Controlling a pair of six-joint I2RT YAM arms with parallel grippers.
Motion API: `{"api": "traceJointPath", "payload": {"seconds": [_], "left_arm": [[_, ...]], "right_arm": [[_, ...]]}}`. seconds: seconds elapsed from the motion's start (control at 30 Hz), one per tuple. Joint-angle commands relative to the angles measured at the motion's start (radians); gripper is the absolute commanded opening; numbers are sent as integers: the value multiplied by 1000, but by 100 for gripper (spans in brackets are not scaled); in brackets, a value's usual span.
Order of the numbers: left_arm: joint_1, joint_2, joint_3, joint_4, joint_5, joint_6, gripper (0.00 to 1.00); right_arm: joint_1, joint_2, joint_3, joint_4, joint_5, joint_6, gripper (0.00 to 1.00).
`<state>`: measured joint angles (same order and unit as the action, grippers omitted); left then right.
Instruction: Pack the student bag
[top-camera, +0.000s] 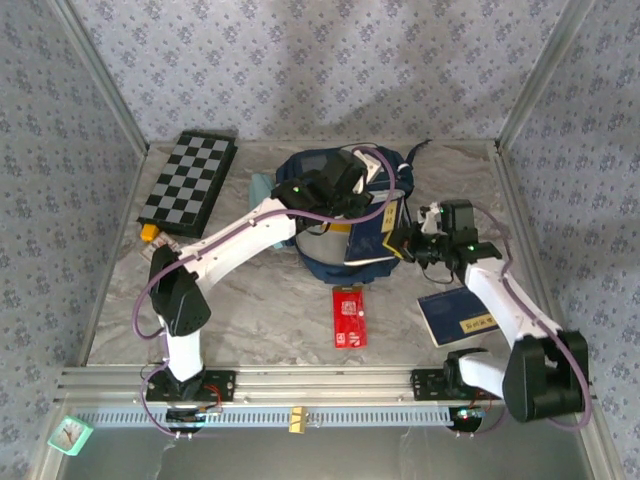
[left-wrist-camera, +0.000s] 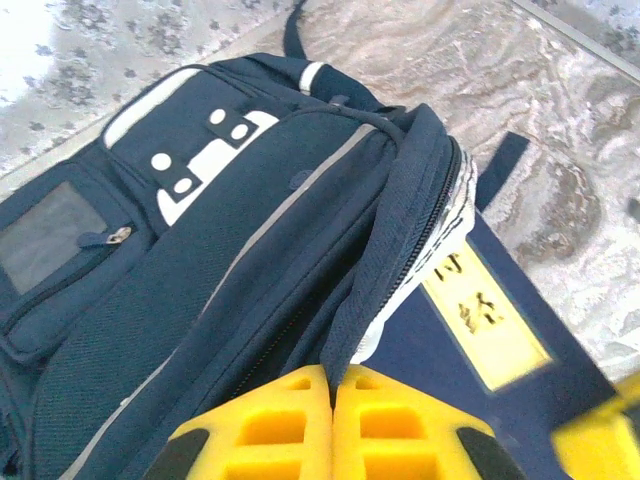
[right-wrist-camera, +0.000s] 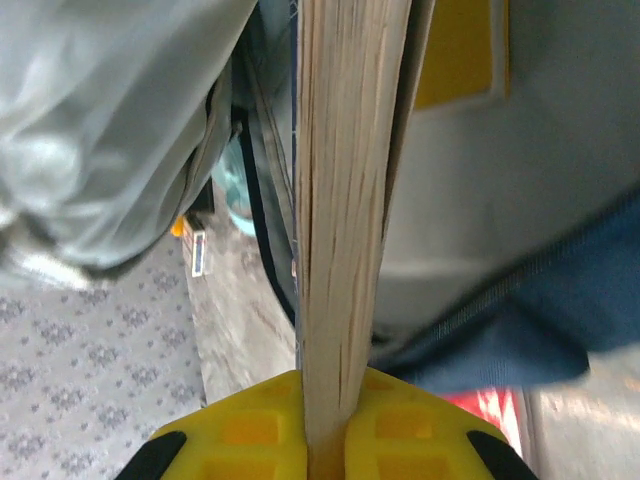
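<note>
Right wrist: right hand (right-wrist-camera: 325, 420) grips book (right-wrist-camera: 345, 200); left wrist: left hand (left-wrist-camera: 332, 420) pinches student bag (left-wrist-camera: 200, 280).

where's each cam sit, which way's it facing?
Top: above and behind the bases, looking down on the table; both arms show.
Left wrist: above the bag, looking down it; left gripper pinches its rim.
Right wrist: sights along the book into the bag; right gripper clamps it.
All share bag and book.
</note>
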<state>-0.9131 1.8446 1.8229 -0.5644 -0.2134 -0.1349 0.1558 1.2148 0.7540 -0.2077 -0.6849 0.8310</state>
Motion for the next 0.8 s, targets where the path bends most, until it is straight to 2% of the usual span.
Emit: {"api": "traceJointPath", "payload": {"seconds": [0.0, 0.17, 0.27, 0.37, 0.43, 0.53, 0.63, 0.77], "left_arm": [[-9, -80, 9, 84, -80, -35, 0], [-9, -93, -8, 110, -72, -60, 0], [-8, -90, 7, 96, -98, -76, 0], [-9, -83, 4, 101, -112, -81, 0], [-7, -76, 9, 91, -117, -90, 0], [-8, -78, 5, 90, -128, -96, 0], [-6, -71, 10, 87, -138, -93, 0], [-6, -70, 7, 84, -143, -91, 0]], "right_arm": [[34, 81, 1, 298, 53, 101, 0], [98, 228, 61, 401, 145, 77, 3], [105, 306, 84, 414, 208, 47, 9], [99, 405, 143, 401, 196, 13, 18], [96, 452, 178, 360, 178, -5, 27], [106, 425, 168, 307, 210, -47, 40], [131, 349, 156, 181, 282, -123, 53], [158, 222, 116, -2, 419, -191, 62]]}}
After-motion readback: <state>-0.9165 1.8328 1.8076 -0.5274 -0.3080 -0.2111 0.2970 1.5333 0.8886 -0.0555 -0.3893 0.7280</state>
